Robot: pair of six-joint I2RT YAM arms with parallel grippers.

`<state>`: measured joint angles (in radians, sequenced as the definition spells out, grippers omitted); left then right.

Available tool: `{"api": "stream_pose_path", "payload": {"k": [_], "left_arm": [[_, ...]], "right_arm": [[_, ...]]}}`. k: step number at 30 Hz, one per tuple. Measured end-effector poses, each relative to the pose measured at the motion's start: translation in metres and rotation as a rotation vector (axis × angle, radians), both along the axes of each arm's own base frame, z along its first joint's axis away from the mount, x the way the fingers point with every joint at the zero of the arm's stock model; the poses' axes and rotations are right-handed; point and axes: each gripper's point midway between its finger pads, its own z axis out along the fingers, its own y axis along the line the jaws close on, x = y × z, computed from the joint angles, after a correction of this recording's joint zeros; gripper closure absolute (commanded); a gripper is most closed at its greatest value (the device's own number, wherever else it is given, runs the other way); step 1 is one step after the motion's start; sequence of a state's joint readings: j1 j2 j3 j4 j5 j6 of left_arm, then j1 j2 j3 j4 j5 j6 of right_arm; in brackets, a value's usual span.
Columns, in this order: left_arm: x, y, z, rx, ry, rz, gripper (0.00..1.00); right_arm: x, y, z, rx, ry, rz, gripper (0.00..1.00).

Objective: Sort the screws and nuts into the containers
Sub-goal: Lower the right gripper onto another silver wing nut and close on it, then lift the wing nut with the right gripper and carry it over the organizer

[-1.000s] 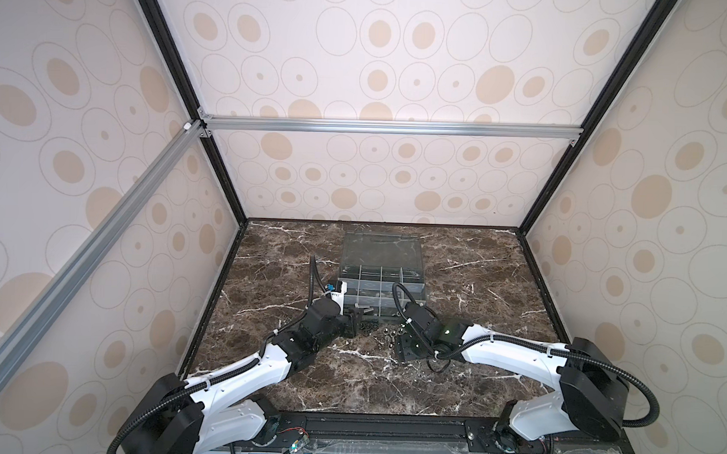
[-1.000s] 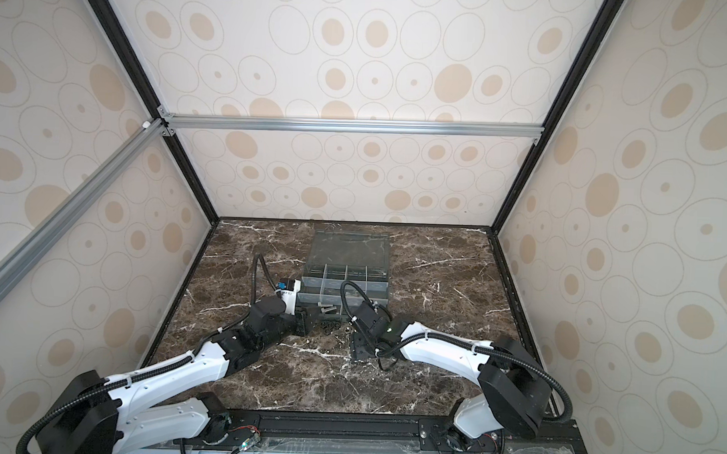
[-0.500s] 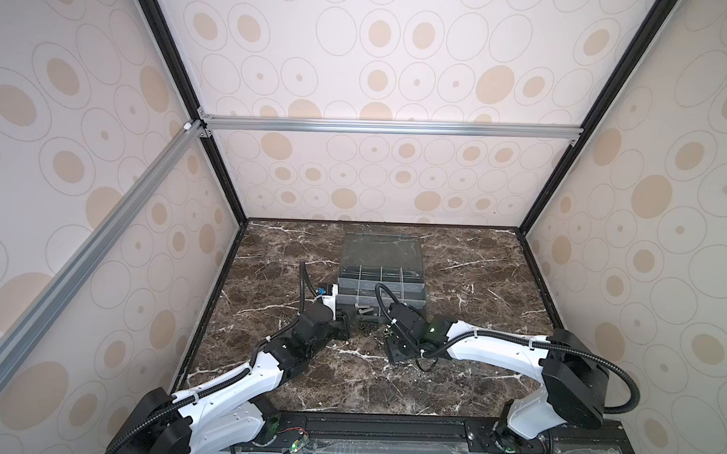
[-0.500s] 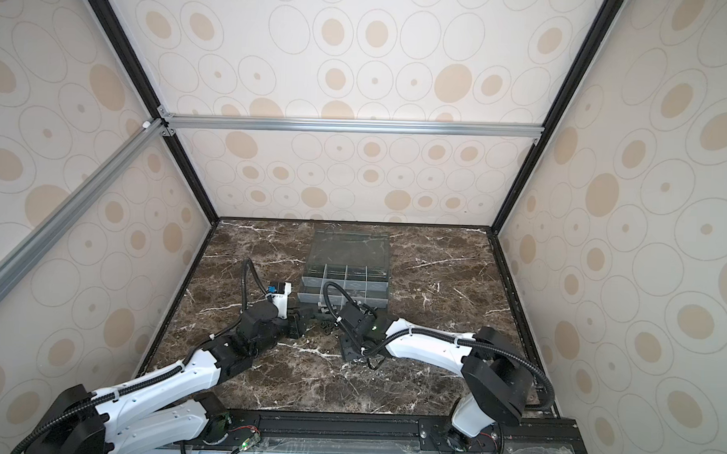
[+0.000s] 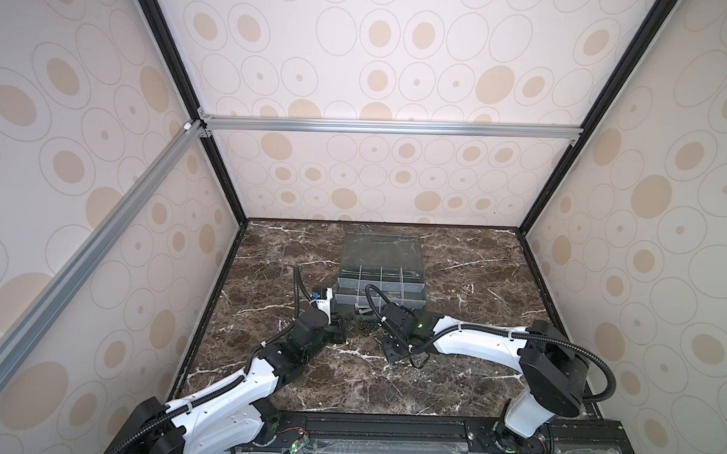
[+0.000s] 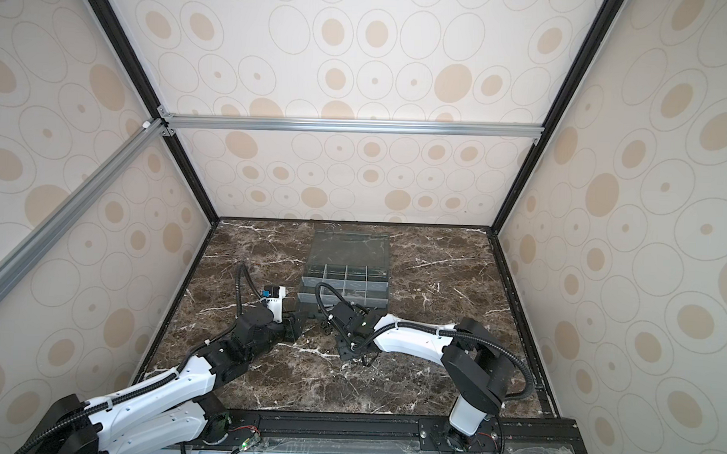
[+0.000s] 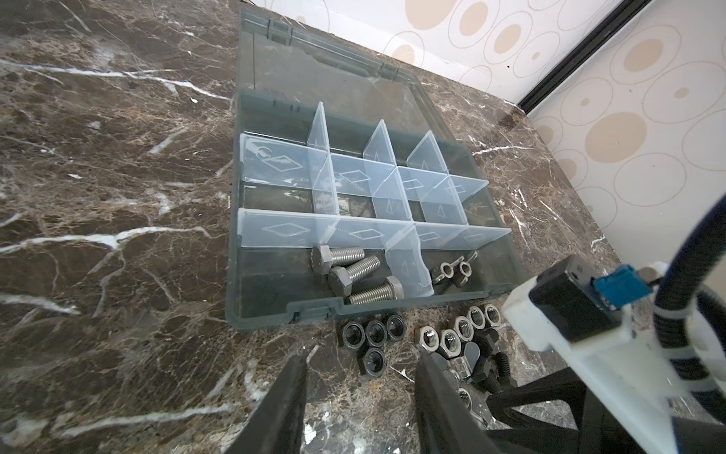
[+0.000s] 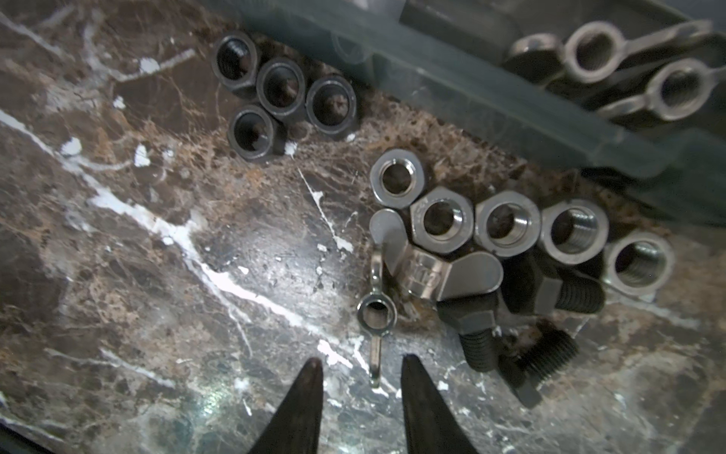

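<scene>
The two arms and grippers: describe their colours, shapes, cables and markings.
The left arm and right arm are white shells with black joints. A black ribbed hose loops at each wrist. The left gripper and right gripper have black, tapering, pointed fingers. A white bracket carries a blue plug. No markings readable.

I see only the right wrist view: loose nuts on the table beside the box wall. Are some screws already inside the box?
Observer: Yes, three silver screws lie inside the organizer box, in the row nearest the arms.
Operator: Is the left gripper holding something?
Observer: No, the left gripper has open, empty jaws near the black nuts.
Operator: And the lid?
Observer: The lid lies open, flat behind the box.
</scene>
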<state>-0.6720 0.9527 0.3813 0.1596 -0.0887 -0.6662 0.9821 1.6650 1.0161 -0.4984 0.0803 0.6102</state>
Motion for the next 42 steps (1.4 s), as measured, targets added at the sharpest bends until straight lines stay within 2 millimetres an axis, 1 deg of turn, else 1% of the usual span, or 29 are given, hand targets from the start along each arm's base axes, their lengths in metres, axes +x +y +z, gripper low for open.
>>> {"api": "stream_pose_path", "payload": {"k": [5,11,14,20,26,28,34,39,42], "left_arm": [[-0.001,0.002,-0.005,0.004,0.009,0.004,0.54],[-0.002,0.002,-0.006,0.004,0.011,0.005,0.54],[-0.002,0.003,-0.006,0.004,0.012,0.005,0.54],[-0.002,0.003,-0.007,0.0,0.016,0.008,0.54],[-0.004,0.005,-0.002,-0.018,-0.004,0.013,0.54],[-0.004,0.007,-0.002,-0.019,-0.008,0.018,0.54],[-0.001,0.013,0.006,-0.023,-0.039,0.052,0.55],[0.005,0.019,0.014,-0.032,-0.077,0.085,0.54],[0.007,0.021,0.014,-0.034,-0.086,0.098,0.54]], "right_arm": [[-0.002,-0.003,-0.005,-0.021,0.013,-0.004,0.77],[-0.004,-0.003,-0.015,-0.045,0.031,-0.005,0.93],[-0.004,-0.002,-0.016,-0.047,0.034,-0.007,1.0],[-0.004,-0.001,-0.015,-0.047,0.033,-0.004,1.0],[-0.005,-0.002,-0.011,-0.05,0.038,-0.002,1.0],[-0.005,-0.001,-0.006,-0.039,0.028,-0.001,1.0],[0.003,0.003,0.027,0.031,-0.051,-0.008,1.0],[0.012,0.005,0.039,0.035,-0.102,-0.003,1.0],[0.02,0.008,0.048,0.041,-0.127,0.002,1.0]]}}
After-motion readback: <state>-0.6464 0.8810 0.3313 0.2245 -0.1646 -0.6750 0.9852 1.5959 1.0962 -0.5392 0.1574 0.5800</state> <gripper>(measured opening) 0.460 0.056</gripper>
